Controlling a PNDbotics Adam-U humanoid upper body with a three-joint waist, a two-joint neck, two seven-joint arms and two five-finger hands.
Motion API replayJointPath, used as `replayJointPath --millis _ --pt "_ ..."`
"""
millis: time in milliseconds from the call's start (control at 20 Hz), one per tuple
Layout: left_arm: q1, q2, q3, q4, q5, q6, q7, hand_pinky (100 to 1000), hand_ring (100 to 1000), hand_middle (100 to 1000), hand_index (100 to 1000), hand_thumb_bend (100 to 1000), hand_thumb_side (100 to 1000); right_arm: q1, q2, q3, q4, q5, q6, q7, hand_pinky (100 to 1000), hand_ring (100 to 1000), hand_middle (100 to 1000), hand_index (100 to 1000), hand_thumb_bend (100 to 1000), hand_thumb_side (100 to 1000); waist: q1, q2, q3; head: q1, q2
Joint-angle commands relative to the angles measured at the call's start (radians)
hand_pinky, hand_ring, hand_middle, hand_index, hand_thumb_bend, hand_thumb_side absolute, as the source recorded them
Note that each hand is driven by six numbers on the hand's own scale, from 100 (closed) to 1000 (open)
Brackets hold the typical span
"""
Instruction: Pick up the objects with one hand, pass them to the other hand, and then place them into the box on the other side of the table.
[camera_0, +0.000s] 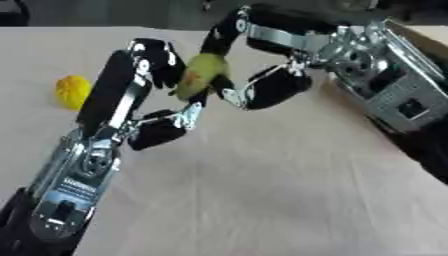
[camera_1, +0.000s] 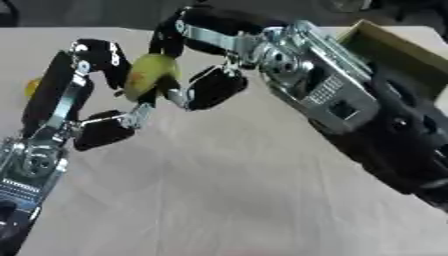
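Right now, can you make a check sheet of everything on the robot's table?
Surface: pale table, bare in front of the arms.
Job's things: a green-yellow object is up off the table between both hands; a box shows at the right edge.
Clutter: a yellow object lies on the table at the left, apart from the hands.
Hands: left hand and right hand both have fingers curled at the green-yellow object, mid hand-over.
Cables: nothing seen.
Surroundings: dark floor beyond the far edge; nothing else clear.
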Motion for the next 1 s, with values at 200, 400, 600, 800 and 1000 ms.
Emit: replayJointPath --millis 200,400,600,800,1000 --pt "-0.015 -0.010 0.016 -0.012 -0.012 0.035 0.041 384 429 417 525 189 100 -0.009 -0.015 -0.007 -0.015 -0.026 0.010 -0.008 959 727 546 689 100 202 0.000 -0.013 -0.001 -0.007 0.003" --pt "-0.012 -0.013 0.016 -0.003 -0.018 0.055 0.071 441 476 467 580 302 100 -0.008 -0.017 -0.009 -0.015 -0.033 0.015 -0.006 959 722 538 683 100 202 0.001 -0.013 -0.002 -0.006 0.002" --pt "-0.009 -0.015 0.015 0.010 -0.026 0.067 0.077 488 535 526 656 401 100 -0.008 -0.020 -0.014 -0.015 -0.039 0.018 -0.007 959 720 534 680 100 202 0.001 -0.012 -0.004 -0.005 0.002" --pt "-0.008 -0.017 0.014 0.019 -0.034 0.076 0.072 534 600 587 719 507 161 -0.008 -0.022 -0.019 -0.015 -0.045 0.019 -0.012 960 721 534 681 100 201 0.002 -0.013 -0.006 -0.005 0.002" --pt "-0.007 -0.017 0.013 0.029 -0.042 0.079 0.052 564 638 623 758 649 299 -0.008 -0.027 -0.029 -0.015 -0.052 0.024 -0.025 960 719 533 680 100 200 0.003 -0.014 -0.009 -0.005 0.000"
